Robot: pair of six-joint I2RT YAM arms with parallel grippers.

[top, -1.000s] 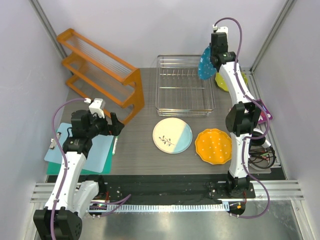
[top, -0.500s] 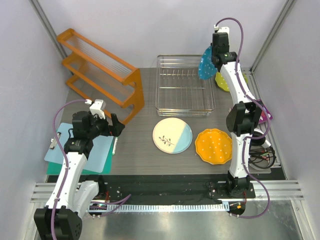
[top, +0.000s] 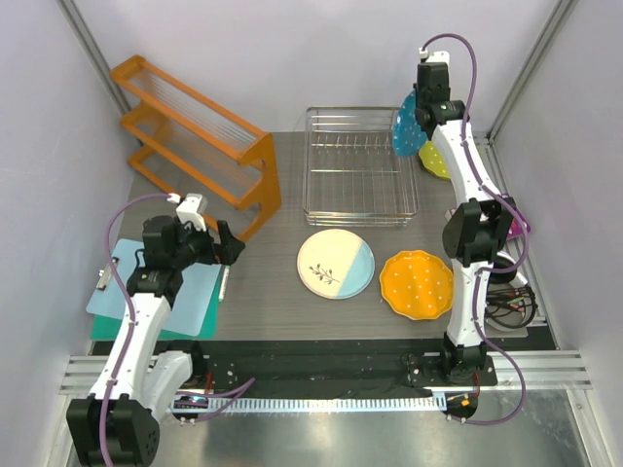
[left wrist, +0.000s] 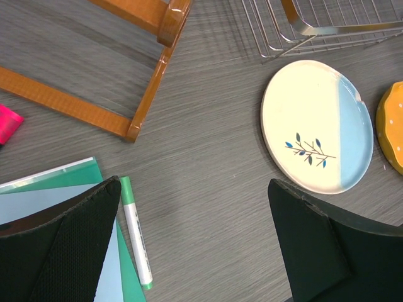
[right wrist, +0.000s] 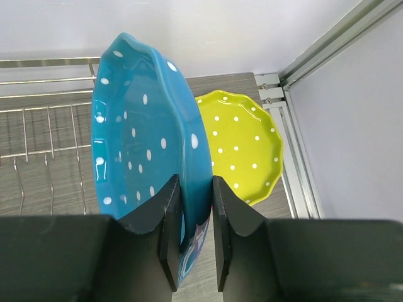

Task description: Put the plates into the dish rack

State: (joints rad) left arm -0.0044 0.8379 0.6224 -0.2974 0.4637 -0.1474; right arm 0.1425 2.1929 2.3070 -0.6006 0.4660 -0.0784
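Blue dotted plate [right wrist: 138, 126] is pinched on edge by your right gripper [right wrist: 192, 233], at the dish rack's [top: 360, 216] two o'clock corner, seemingly just outside. Swing it toward nine o'clock, keep it upright, lower between dividers [top: 352, 146]. Left gripper [left wrist: 192, 189] gapes empty.

plain pale walls [top: 292, 49] with a faint lilac tint close the space at the back and sides, with bare aluminium posts [top: 528, 63] slanting up at the rear corners. the table [top: 273, 292] has a dark grey wood-grain top, softly and evenly lit. an orange slatted shelf [top: 195, 122] stands at its far left. a ribbed rail [top: 545, 368] and brushed metal plate [top: 341, 438] line the near edge.
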